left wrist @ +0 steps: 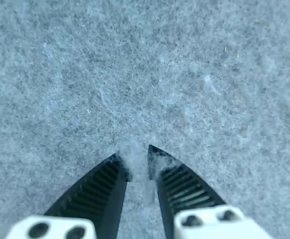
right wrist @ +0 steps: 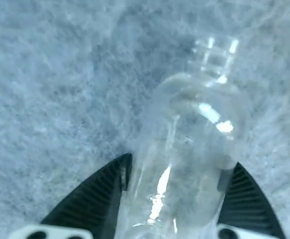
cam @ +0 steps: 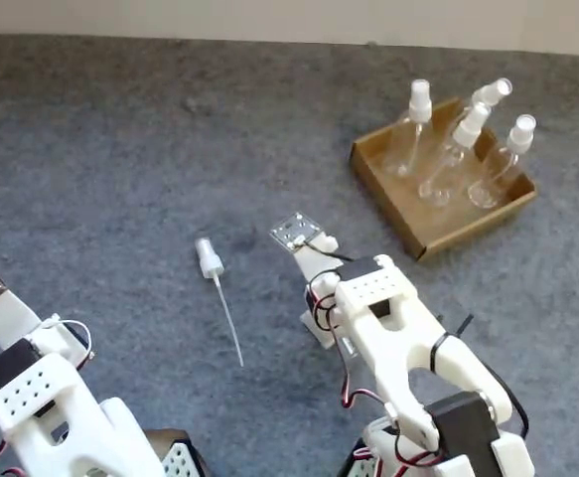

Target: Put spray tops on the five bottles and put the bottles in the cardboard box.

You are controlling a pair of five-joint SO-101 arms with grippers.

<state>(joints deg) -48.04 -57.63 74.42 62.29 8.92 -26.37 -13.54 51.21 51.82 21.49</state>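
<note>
Right gripper (right wrist: 180,164) is part open around a clear bottle (right wrist: 194,129), one black jaw on each side of the body. The neck is open with bare threads and no spray top, and it points away from the wrist over the grey felt. In the high view the right arm (cam: 388,318) stretches from the bottom edge toward table centre. Its tip is just beside the loose spray top (cam: 210,258) and not touching it. That spray top lies flat on the felt, white head toward the far side, thin dip tube (cam: 229,323) trailing back toward the arms. Left gripper (left wrist: 139,157) has its jaws drawn nearly together, only a sliver of gap at the tips. It grips nothing and sits low over bare felt. The left arm (cam: 41,397) is at the bottom-left corner, well apart from the spray top and from the right arm. The cardboard box (cam: 388,204) sits at the far right, well apart from both grippers. Four capped bottles (cam: 405,144) are in it, leaning at different angles, white tops sticking up over the far rim. Grey felt table (cam: 120,149) runs under everything.
</note>
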